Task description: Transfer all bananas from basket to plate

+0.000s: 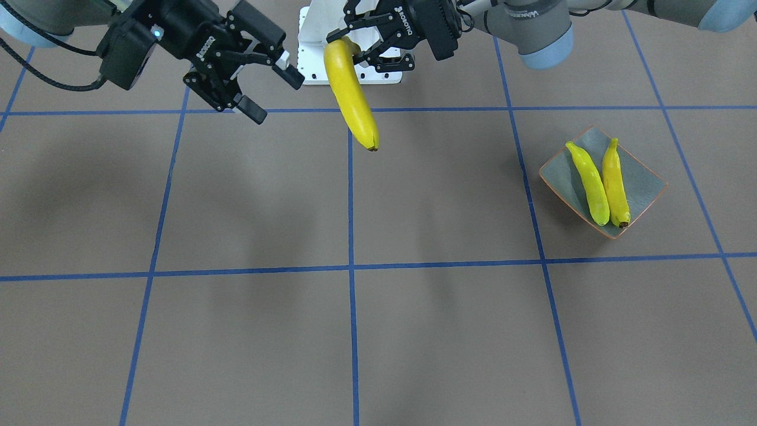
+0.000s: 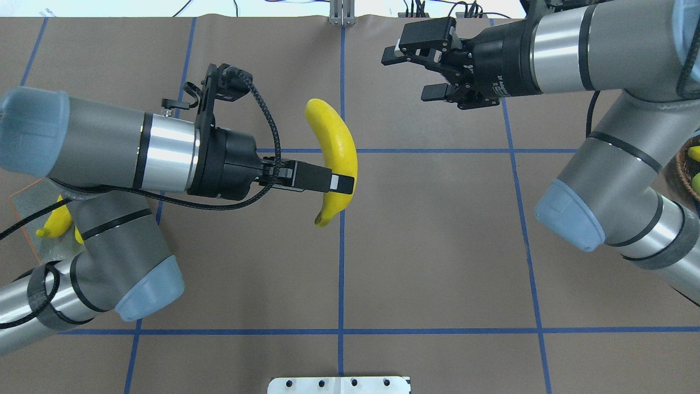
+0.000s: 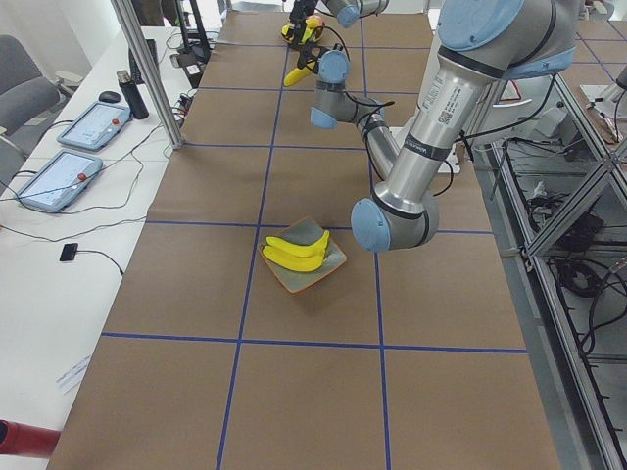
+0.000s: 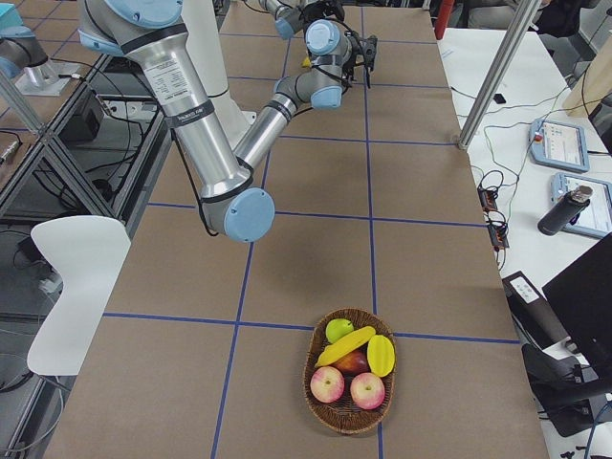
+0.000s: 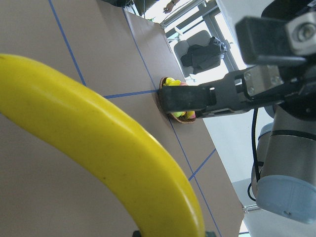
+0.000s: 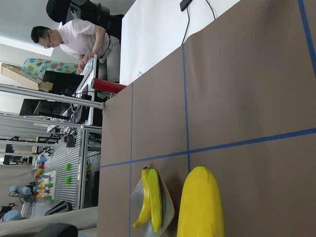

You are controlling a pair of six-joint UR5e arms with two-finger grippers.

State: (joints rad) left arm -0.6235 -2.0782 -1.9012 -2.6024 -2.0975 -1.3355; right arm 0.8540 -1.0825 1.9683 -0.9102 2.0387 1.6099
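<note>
My left gripper (image 1: 350, 50) (image 2: 340, 185) is shut on a yellow banana (image 1: 353, 97) (image 2: 337, 139) near its stem end and holds it in the air over the middle of the table. This banana also fills the left wrist view (image 5: 98, 148). My right gripper (image 1: 275, 94) (image 2: 410, 74) is open and empty, a short way from the banana's far end. Two bananas (image 1: 591, 183) (image 1: 615, 183) lie side by side on the grey-green plate (image 1: 646, 184) (image 3: 335, 257). One more banana (image 4: 346, 346) lies in the wicker basket (image 4: 352, 413).
The basket holds a green apple (image 4: 338, 330), two red apples (image 4: 328, 384) and a yellow fruit (image 4: 381, 356). It sits at the table's end on my right, the plate at the end on my left. A white base plate (image 1: 313, 59) stands near the robot.
</note>
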